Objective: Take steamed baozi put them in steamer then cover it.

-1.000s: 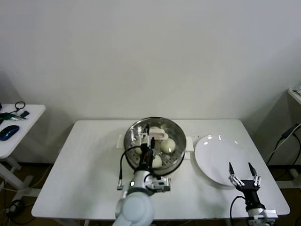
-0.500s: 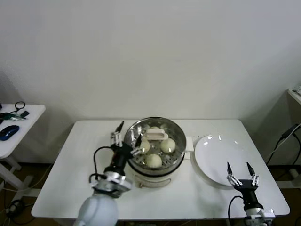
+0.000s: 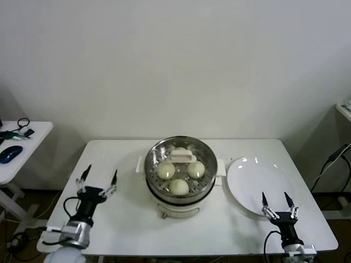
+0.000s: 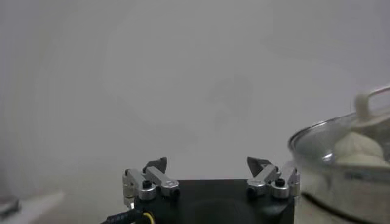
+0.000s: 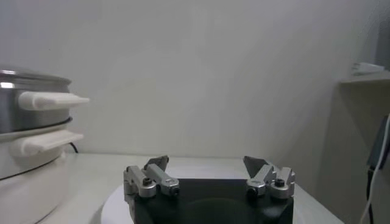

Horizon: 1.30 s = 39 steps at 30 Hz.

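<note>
Buns rest inside the steamer at the table's middle, under the glass lid, whose cream handle sits on top; the covering step appears complete. Both arms stand at the table's near edge, clear of the pot. The left tool is released and empty, well apart from the steamer on its left. The right tool, likewise released, hovers over the near rim of the bare white plate.

Left tool is raised at the robot's left, fingers spread wide and pointing up, holding nothing. Right tool is low at the right, likewise spread and empty.
</note>
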Each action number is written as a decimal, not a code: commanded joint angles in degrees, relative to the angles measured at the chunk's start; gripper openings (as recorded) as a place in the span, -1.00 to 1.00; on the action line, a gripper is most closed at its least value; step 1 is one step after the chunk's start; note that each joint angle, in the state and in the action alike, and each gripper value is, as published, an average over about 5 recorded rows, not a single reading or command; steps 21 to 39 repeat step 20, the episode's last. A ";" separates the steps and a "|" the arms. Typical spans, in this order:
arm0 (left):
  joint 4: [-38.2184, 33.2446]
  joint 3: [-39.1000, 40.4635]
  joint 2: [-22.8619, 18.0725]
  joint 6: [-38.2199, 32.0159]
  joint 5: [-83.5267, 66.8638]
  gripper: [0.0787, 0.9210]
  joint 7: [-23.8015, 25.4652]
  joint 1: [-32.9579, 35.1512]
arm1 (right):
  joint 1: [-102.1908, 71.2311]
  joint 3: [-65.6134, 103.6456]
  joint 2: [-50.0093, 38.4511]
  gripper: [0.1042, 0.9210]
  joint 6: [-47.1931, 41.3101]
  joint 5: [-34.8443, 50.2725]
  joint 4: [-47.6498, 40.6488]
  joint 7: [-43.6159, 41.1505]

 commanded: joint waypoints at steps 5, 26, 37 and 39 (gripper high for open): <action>13.24 -3.44 -1.91 -12.19 -12.52 0.77 0.58 3.69 | -0.05 -1.14 0.42 0.76 -0.27 -0.13 0.05 0.28; 12.04 -3.23 -1.83 -11.42 -12.89 0.77 1.12 3.83 | -0.60 -1.16 -0.06 0.76 -0.33 -0.07 0.55 0.05; 12.04 -3.23 -1.83 -11.42 -12.89 0.77 1.12 3.83 | -0.60 -1.16 -0.06 0.76 -0.33 -0.07 0.55 0.05; 12.04 -3.23 -1.83 -11.42 -12.89 0.77 1.12 3.83 | -0.60 -1.16 -0.06 0.76 -0.33 -0.07 0.55 0.05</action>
